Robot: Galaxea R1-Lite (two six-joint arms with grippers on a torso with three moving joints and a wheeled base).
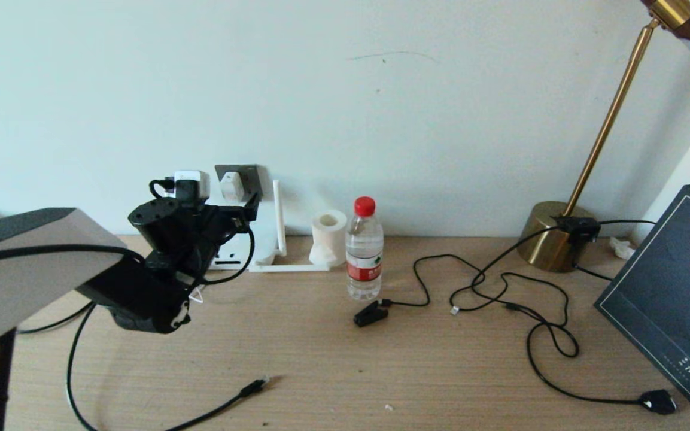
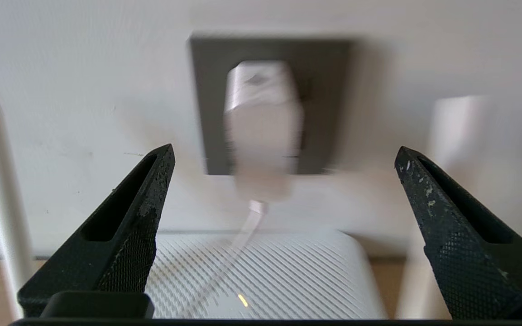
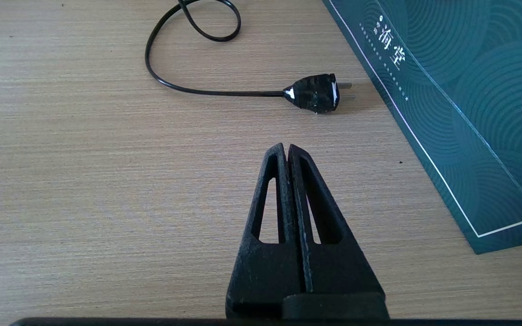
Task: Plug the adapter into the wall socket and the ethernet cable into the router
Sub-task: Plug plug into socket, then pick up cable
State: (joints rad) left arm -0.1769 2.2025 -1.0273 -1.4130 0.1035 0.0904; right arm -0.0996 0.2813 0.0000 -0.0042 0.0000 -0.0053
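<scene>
The white adapter (image 1: 231, 185) (image 2: 263, 131) sits in the dark grey wall socket (image 1: 249, 175) (image 2: 324, 104), and its thin white cord hangs down over the router (image 2: 288, 276). My left gripper (image 1: 243, 212) (image 2: 283, 151) is open just in front of the adapter, with a finger on either side and touching nothing. The router (image 1: 228, 258) is mostly hidden behind my left arm; one antenna (image 1: 279, 215) stands upright. The ethernet cable's connector (image 1: 258, 385) lies on the desk at front left. My right gripper (image 3: 286, 146) is shut and empty above the desk at the right.
A water bottle (image 1: 364, 248) and a paper roll (image 1: 329, 236) stand right of the router. A black clip plug (image 1: 370, 312) lies near the bottle. The lamp's brass base (image 1: 551, 242), its black plug (image 1: 657, 401) (image 3: 315, 93) and a dark box (image 1: 674, 287) (image 3: 460, 90) are at right.
</scene>
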